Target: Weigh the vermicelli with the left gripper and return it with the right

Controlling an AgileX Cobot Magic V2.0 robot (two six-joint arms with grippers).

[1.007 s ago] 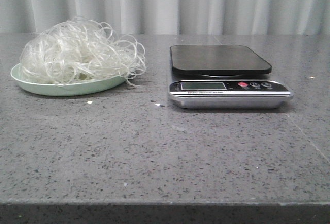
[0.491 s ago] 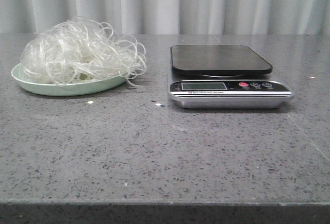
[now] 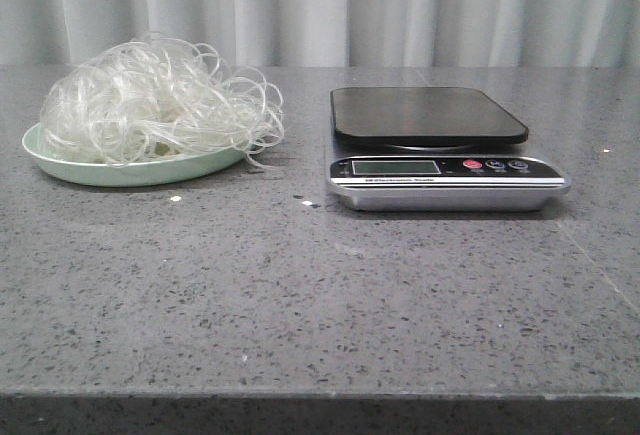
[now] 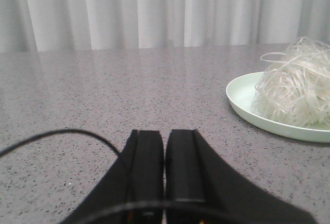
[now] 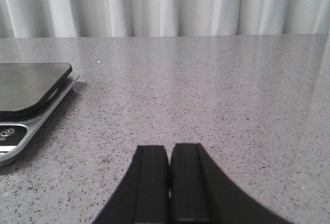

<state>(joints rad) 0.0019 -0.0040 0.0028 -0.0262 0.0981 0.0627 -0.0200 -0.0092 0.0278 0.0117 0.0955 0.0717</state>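
The vermicelli [image 3: 155, 100], a fluffy clump of whitish looping strands, lies on a pale green plate [image 3: 120, 172] at the table's far left. It also shows in the left wrist view [image 4: 294, 92] on the plate [image 4: 242, 98]. A kitchen scale [image 3: 430, 145] with a black platform stands to the right of the plate; its platform is bare. It shows in the right wrist view [image 5: 26, 100]. My left gripper [image 4: 165, 134] is shut and empty, low over the table, apart from the plate. My right gripper [image 5: 169, 149] is shut and empty. Neither gripper shows in the front view.
The grey speckled table [image 3: 320, 295] runs to a front edge near the camera. White curtains [image 3: 320, 5] hang behind it. A thin black cable [image 4: 56, 134] loops beside my left gripper.
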